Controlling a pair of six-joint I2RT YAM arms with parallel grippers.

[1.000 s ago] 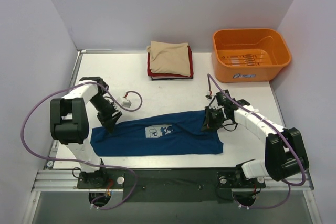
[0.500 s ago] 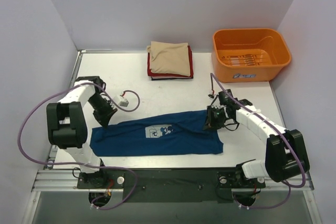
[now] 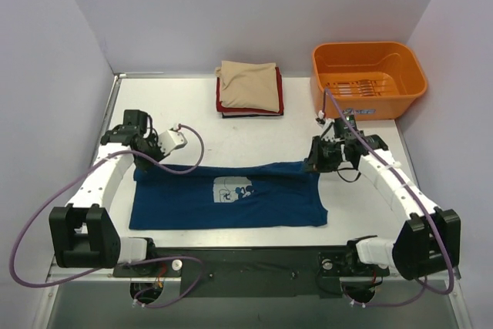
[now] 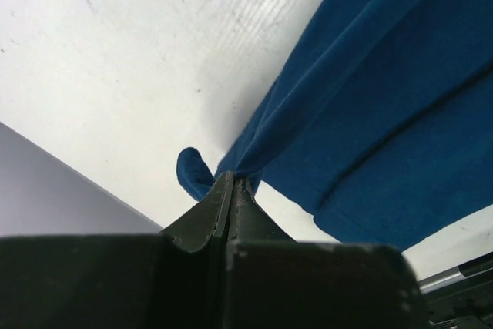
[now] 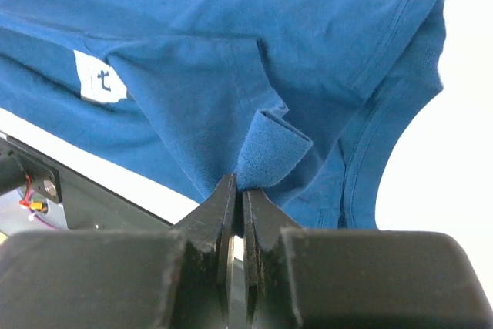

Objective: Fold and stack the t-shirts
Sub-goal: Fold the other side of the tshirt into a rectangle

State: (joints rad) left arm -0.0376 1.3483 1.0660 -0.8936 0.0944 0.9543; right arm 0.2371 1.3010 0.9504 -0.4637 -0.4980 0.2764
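Observation:
The dark blue t-shirt (image 3: 231, 198) with a pale square chest print lies stretched across the table's near middle. My left gripper (image 3: 141, 161) is shut on its far left corner; the left wrist view has the blue cloth (image 4: 370, 105) pinched at the closed tips (image 4: 233, 180). My right gripper (image 3: 317, 162) is shut on the far right corner, and the right wrist view has a fold of blue cloth (image 5: 271, 148) clamped at the closed tips (image 5: 236, 184). A stack of folded t-shirts (image 3: 249, 88), beige on top of red and dark, rests at the back middle.
An orange plastic tub (image 3: 367, 79) stands at the back right. Purple cables (image 3: 189, 153) loop off both arms over the table. The side walls stand close on left and right, and the metal rail (image 3: 246, 260) with the arm bases runs along the near edge.
The left gripper shut on the shirt's left corner. Both grippers moved toward the back and outward, pulling the far edge of the blue shirt straight and wider.

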